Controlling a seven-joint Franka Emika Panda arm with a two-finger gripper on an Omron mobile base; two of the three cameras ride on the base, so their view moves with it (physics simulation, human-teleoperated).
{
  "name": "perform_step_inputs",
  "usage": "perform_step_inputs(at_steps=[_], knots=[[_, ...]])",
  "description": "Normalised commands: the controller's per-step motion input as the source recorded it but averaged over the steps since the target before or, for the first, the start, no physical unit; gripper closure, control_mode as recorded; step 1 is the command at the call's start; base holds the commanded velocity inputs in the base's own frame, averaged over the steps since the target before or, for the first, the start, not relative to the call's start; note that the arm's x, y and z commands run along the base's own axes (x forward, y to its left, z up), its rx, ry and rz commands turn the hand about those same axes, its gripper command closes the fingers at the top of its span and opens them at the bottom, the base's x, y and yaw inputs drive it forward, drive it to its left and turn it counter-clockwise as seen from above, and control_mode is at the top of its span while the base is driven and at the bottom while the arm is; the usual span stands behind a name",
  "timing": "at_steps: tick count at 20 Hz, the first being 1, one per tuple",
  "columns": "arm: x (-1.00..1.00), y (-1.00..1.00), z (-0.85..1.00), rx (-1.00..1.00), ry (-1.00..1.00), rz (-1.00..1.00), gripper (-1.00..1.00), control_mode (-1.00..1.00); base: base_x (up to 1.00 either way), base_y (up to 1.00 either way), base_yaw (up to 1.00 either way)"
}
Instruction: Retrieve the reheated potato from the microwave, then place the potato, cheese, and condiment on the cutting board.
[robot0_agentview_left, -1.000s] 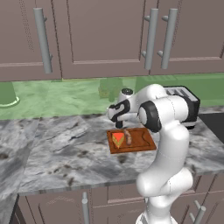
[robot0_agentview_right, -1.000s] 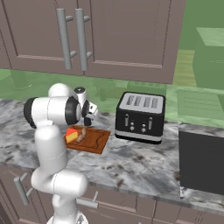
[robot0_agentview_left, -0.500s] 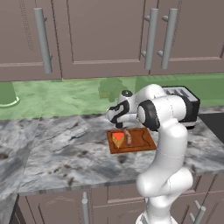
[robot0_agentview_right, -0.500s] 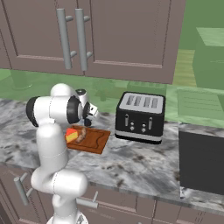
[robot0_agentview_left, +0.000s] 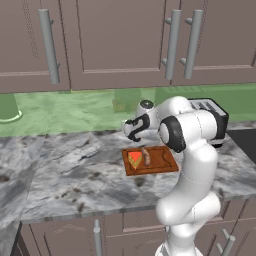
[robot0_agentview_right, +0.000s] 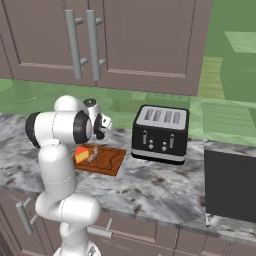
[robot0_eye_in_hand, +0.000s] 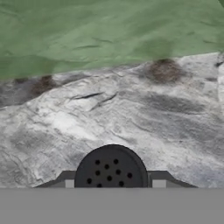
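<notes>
Behind the cutting board (robot0_agentview_left: 150, 160), the gripper (robot0_agentview_left: 131, 131) has closed on a dark round shaker top (robot0_eye_in_hand: 110, 168), apparently the condiment.

A second ago the jaws stood wide; now they clench the shaker just above the desk (robot0_agentview_left: 65, 175). Potato (robot0_agentview_left: 146, 157) and cheese (robot0_agentview_left: 135, 159) lie on the board, so only the condiment remains.

black perforated round cap (robot0_eye_in_hand: 110, 168) low centre, grey marble counter (robot0_eye_in_hand: 131, 113), green backsplash (robot0_eye_in_hand: 100, 30) above
</notes>
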Motion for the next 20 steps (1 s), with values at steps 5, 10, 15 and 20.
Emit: perform_step_inputs(at_steps=[5,10,15,20], knots=[[-0.01,-0.26,0.23,0.00,-0.10,0.00,1.00,-1.00,0.00,0.00,0.00],[-0.21,-0.40,0.02,0.00,0.00,0.00,1.00,-1.00,0.00,0.00,0.00],[-0.64,-0.26,0.00,0.00,0.00,0.00,1.00,-1.00,0.00,0.00,0.00],[-0.79,-0.25,0.00,0.00,0.00,0.00,1.00,-1.00,0.00,0.00,0.00]])
